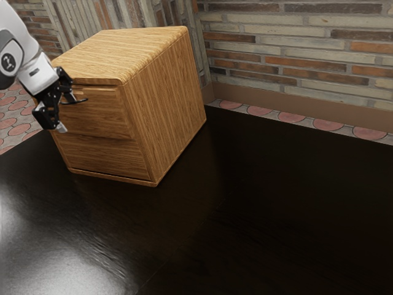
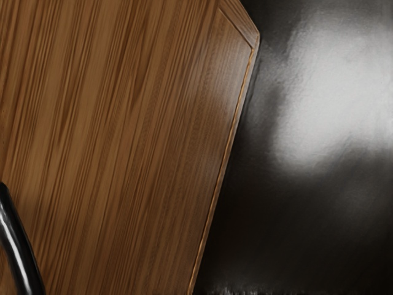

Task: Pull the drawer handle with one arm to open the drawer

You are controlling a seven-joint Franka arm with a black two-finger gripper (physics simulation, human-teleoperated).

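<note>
Item: wooden cabinet (image 1: 159,92), two drawers stacked, standing on a glossy black surface (image 1: 245,215) toward the exterior view's left, its back near a brick wall (image 1: 295,49). The drawer fronts face the exterior view's lower left. Upper drawer (image 1: 104,114): grain runs level; it sits directly above the lower drawer (image 1: 104,153). Handle (image 1: 77,100): a thin dark bar on the upper drawer front, near that front's edge at the exterior view's left; its long axis appears to run level along the front. Arm (image 1: 24,58): white, entering from the exterior view's upper left. End effector (image 1: 61,106): black, at the handle, just off the drawer front; whether it grips the bar or stands wide cannot be told. Wrist view: drawer front (image 2: 110,141) close by, glossy black handle (image 2: 15,246) crossing a corner, and the surface (image 2: 307,184) beyond the wood's edge.
</note>
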